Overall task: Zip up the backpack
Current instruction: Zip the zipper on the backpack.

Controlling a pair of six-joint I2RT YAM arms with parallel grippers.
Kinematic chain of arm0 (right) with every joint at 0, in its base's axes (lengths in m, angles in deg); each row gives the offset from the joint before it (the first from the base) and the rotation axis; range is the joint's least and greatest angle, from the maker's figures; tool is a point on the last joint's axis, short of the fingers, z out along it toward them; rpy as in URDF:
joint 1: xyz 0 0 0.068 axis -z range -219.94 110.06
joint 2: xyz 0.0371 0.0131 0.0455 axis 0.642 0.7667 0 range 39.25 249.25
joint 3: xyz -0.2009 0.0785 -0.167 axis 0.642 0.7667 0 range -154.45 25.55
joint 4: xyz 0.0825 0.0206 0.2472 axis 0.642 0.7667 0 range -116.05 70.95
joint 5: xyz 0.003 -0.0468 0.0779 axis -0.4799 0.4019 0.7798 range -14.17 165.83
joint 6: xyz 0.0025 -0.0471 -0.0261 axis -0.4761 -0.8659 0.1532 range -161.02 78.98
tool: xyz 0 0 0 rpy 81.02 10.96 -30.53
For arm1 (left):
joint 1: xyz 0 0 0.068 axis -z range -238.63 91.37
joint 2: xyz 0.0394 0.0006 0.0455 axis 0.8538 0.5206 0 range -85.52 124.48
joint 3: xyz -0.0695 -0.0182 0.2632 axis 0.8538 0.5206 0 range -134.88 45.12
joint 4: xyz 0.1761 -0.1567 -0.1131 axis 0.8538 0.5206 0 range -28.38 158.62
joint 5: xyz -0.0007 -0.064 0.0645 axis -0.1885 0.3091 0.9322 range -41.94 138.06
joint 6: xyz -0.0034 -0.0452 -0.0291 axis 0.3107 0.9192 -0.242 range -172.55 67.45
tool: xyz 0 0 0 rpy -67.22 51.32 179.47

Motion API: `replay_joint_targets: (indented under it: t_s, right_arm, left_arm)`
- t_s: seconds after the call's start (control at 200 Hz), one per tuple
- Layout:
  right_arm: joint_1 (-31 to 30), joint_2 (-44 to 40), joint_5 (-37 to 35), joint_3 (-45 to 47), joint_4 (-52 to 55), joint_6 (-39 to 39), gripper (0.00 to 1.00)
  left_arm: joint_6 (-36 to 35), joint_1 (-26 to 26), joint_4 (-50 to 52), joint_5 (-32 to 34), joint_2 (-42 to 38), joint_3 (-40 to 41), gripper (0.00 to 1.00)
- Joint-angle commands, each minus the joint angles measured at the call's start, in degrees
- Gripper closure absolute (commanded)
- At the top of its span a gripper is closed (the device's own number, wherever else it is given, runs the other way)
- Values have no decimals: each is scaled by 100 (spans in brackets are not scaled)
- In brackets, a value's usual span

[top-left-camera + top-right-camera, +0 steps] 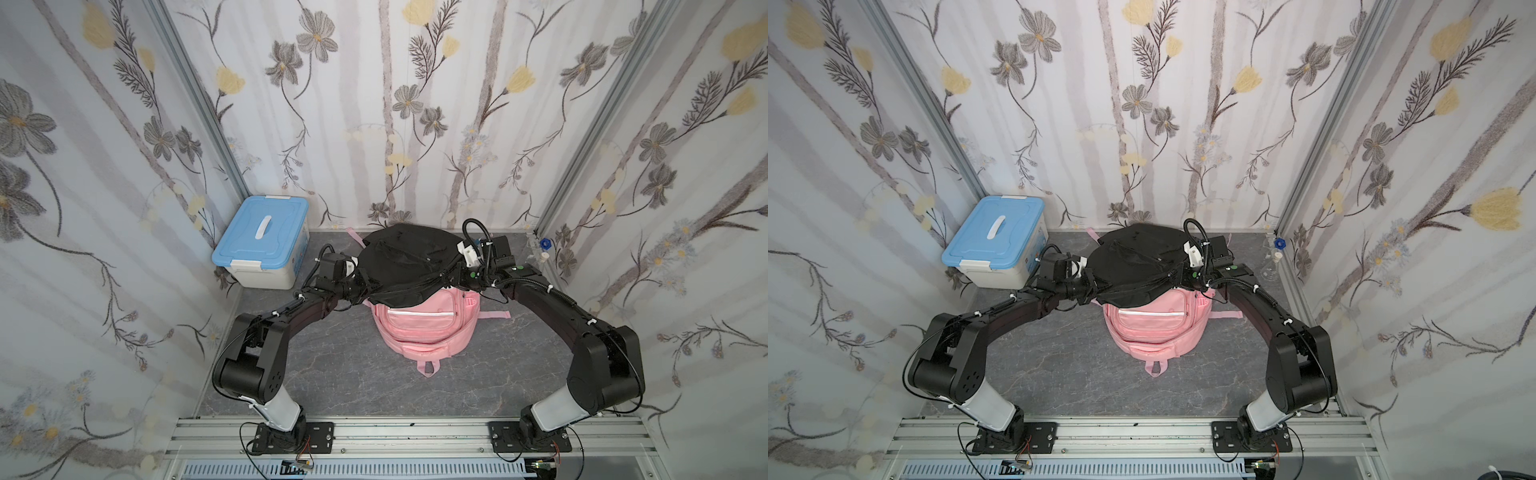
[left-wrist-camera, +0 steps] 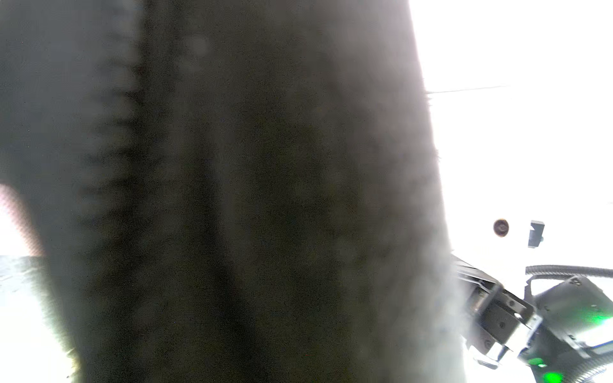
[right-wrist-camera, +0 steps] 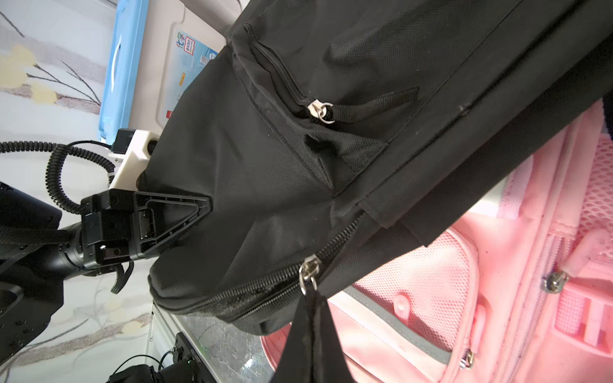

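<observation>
Floral-papered walls closed in three sides, with a grey marbled bench (image 1: pixel 332 374) below. Far left, against the wall, sat a blue-lidded storage box (image 1: pixel 262 245), well apart from the work. Next along, the left gripper (image 1: pixel 362 277) was clamped shut on the side fabric of the black backpack (image 1: pixel 403 257). The bag hung clear of the bench, stretched between the two arms and covering the upper part of a pink backpack (image 1: pixel 424 328) that lay flat beneath. Left wrist view was mostly filled with blurred dark cloth, with the right gripper in sight at lower right. Right wrist view showed the main zip (image 3: pixel 238 293) along the bag's lower edge, its slider (image 3: pixel 308 270) part-way along. The teeth on the left gripper's side looked parted and those beyond looked joined, though I could not be sure. A metal pull ran from the slider to the fingertips of the right gripper (image 1: pixel 451 279). That gripper was closed, and by the look of it was pinching the metal pull, its fingers in shot at the bottom centre. Far right, a blue-capped bottle (image 1: pixel 545 243) stood by the wall. Judged step: grasp made, pull about to begin, closure midway at best. Next move called for the right arm to draw the slider along the parted stretch, in line with the track, while the left arm held the cloth taut. Slack would risk a jam.
</observation>
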Motion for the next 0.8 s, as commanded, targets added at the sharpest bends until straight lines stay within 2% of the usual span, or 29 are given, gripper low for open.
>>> replay_joint_targets:
  t_s: [0.0, 0.794]
  right_arm:
    - [4, -45, 182, -51, 437, -176, 100]
    - [-471, 170, 320, -409, 869, -379, 100]
  left_arm:
    - [2, 5, -290, 196, 30, 22, 100]
    - [8, 93, -242, 196, 94, -106, 100]
